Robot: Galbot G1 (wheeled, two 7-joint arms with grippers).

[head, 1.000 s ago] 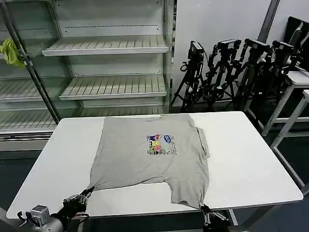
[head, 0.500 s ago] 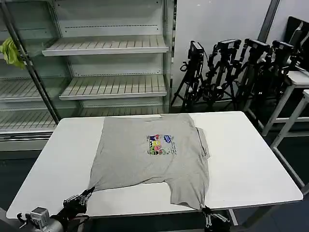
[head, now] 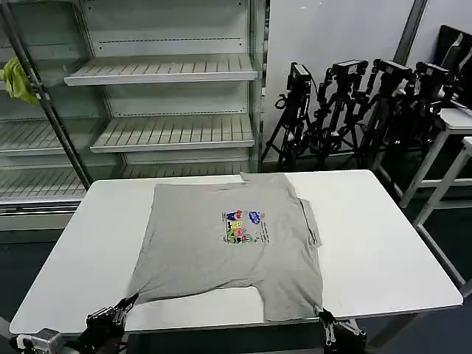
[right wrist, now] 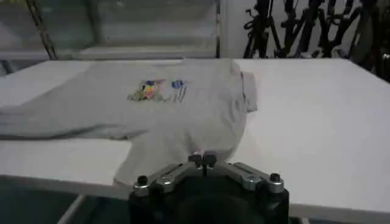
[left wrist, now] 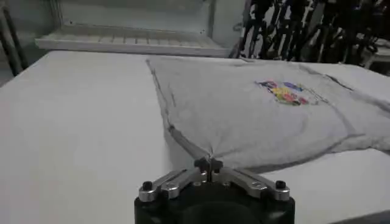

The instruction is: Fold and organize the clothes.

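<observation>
Both arms cut off low at near tabletop (head: 383,243) edge. Left claw (left wrist: 209,163) pinches shirt (head: 236,243) hem corner; right claw (right wrist: 203,159) seemingly clamps the other corner. Shirt lies mid-tabletop, near corners lifted.

Even, bright overhead light is washing the head view, and the white rectangular tabletop (head: 383,243) is glowing almost flat, with no hard glare. Under the light grey knit shirt (head: 228,243) only a thin soft shadow is showing along its near hem. In the left wrist view the black tripods (left wrist: 304,27) behind are smearing into blur. In the right wrist view the pale metal shelving (right wrist: 122,30) is going soft and dim.
</observation>
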